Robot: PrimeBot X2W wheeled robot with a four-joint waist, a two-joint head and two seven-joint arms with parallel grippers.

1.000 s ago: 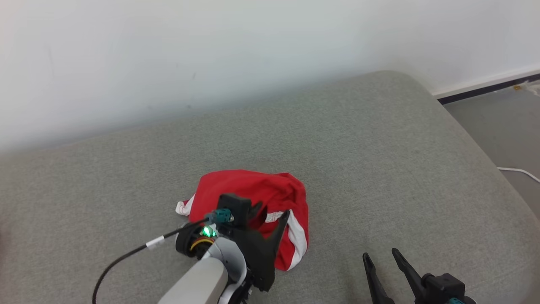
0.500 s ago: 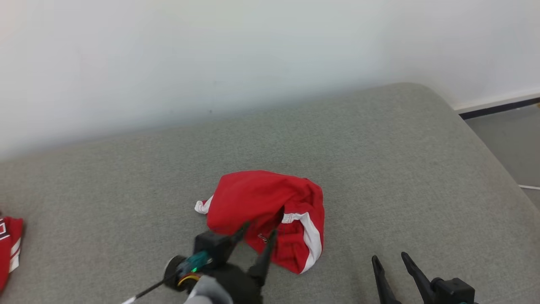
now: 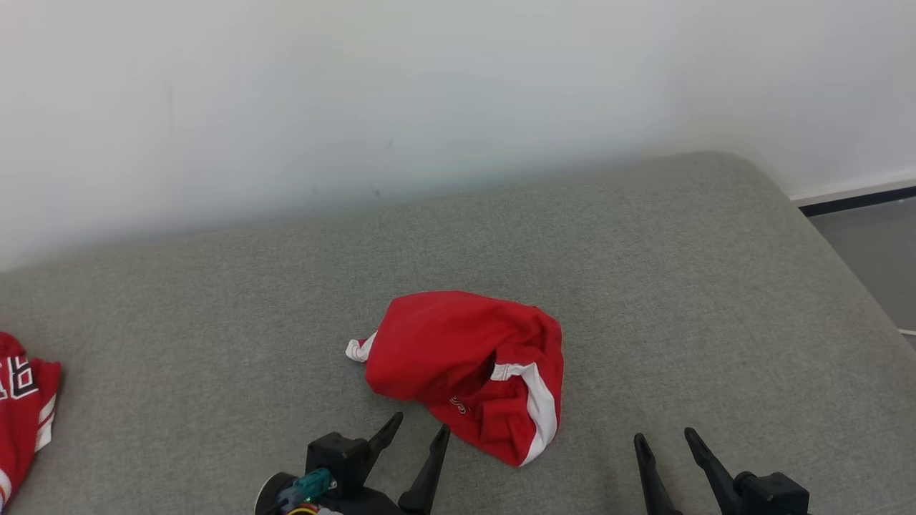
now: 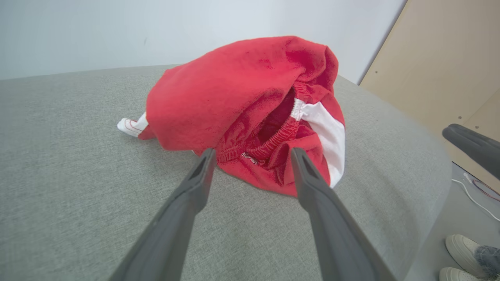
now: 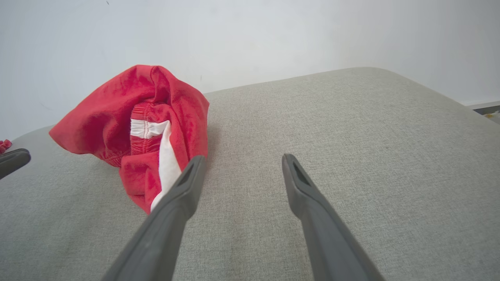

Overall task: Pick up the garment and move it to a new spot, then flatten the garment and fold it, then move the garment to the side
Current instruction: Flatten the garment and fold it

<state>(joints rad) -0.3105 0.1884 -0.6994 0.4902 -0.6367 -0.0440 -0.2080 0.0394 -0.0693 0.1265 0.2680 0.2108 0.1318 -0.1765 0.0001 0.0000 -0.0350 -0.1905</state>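
A crumpled red garment (image 3: pixel 465 365) with a white side stripe and an elastic waistband lies in a heap on the grey cushion (image 3: pixel 644 286). In the left wrist view the garment (image 4: pixel 242 105) bulges just beyond my fingertips. My left gripper (image 3: pixel 420 430) stands open just short of its near edge, holding nothing. My right gripper (image 3: pixel 663 439) is open too, to the right of the heap, over bare cushion. In the right wrist view the garment (image 5: pixel 129 117) sits at the left, beside my left finger.
Another red piece of clothing (image 3: pixel 21 400) with white and black markings lies at the cushion's far left edge. A white wall (image 3: pixel 429 93) rises behind. Floor (image 3: pixel 873 257) drops off at the right, where a person's pale shoe (image 4: pixel 465 249) stands beside a wooden panel (image 4: pixel 441 70).
My left gripper has drawn back from the garment toward me, leaving it in a heap. The camera has swung left, bringing the second red cloth into view.
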